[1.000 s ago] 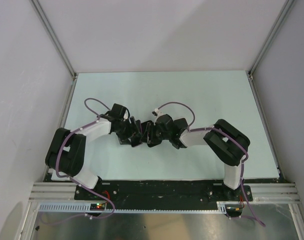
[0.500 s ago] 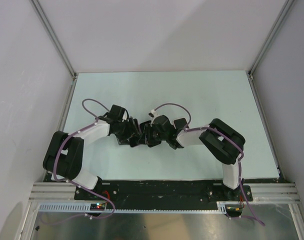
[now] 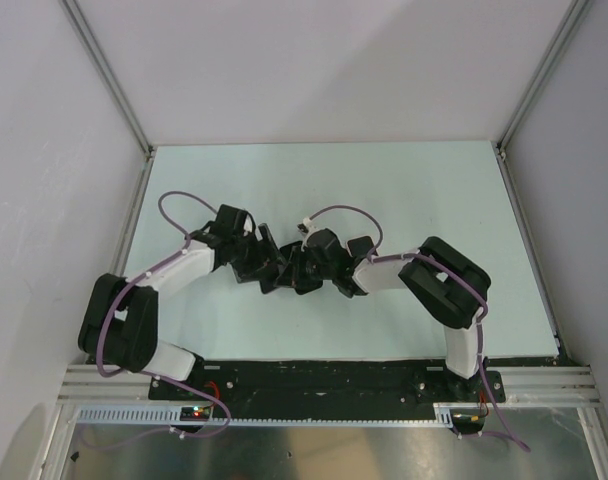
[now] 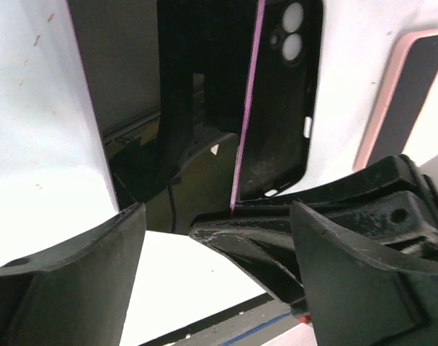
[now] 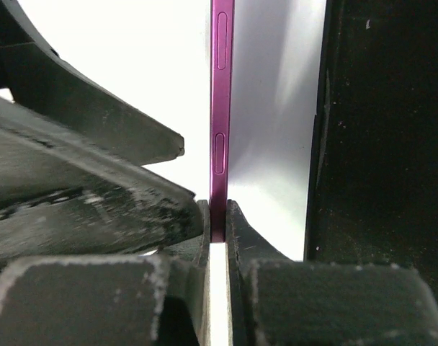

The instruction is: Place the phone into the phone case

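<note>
The left arm's elbow is now sitting further out to its side than a second ago, and the right gripper [image 5: 217, 213] is fully shut after closing. It is pinching the purple phone [image 5: 220, 108] by its thin edge and keeping it tilted, I think so that the case can go over it. The left gripper [image 4: 217, 216] is standing wide open around the phone, holding nothing. The black phone case [image 4: 280, 122] is lying flat just beside the phone; whether they are touching, I cannot tell from here.
</note>
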Available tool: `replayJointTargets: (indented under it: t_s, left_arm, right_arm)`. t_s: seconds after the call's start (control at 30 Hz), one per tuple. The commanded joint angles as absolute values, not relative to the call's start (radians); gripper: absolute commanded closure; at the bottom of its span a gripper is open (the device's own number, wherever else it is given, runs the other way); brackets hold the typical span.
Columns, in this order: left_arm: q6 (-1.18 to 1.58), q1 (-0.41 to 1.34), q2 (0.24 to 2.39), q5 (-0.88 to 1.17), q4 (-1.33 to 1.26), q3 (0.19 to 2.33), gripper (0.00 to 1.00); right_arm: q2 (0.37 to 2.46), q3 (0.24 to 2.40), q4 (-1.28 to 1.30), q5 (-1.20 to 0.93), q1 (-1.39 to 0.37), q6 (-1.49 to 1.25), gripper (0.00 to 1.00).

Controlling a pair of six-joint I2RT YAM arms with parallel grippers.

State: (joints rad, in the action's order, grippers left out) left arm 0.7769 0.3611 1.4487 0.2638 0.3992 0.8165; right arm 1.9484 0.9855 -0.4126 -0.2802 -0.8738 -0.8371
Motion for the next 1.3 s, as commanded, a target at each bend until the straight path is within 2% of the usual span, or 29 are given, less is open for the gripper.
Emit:
replayJointTargets:
  t_s: [0.0,0.2,0.4,0.6,0.87,1.27]
  left_arm:
    - [0.728,0.39,1.384,0.325,0.454,0.916,0.12]
    - [0.705,0.377,1.317,0.204,0.496,1.008,0.08]
    - [0.751,0.36,1.322,0.112,0.497,0.985,0.11]
    - [0.788,0.362,1.391,0.11,0.448,0.946,0.15]
    - [0.825,0.361,1.497,0.098,0.391,0.93,0.25]
    - [0.83,0.365,1.589,0.105,0.339,0.9,0.49]
  right_arm:
    - [1.877,1.004,-0.408,-0.249,-0.846,-0.81,1.0]
    - [1.739,0.963,-0.286,-0.287,-0.793,-0.775,1.0]
    - [1.58,0.914,-0.128,-0.309,-0.717,-0.702,1.0]
    - [1.57,0.908,-0.059,-0.364,-0.681,-0.619,1.0]
    - [1.654,0.908,-0.084,-0.387,-0.68,-0.583,1.0]
    - [1.723,0.908,-0.108,-0.417,-0.697,-0.582,1.0]
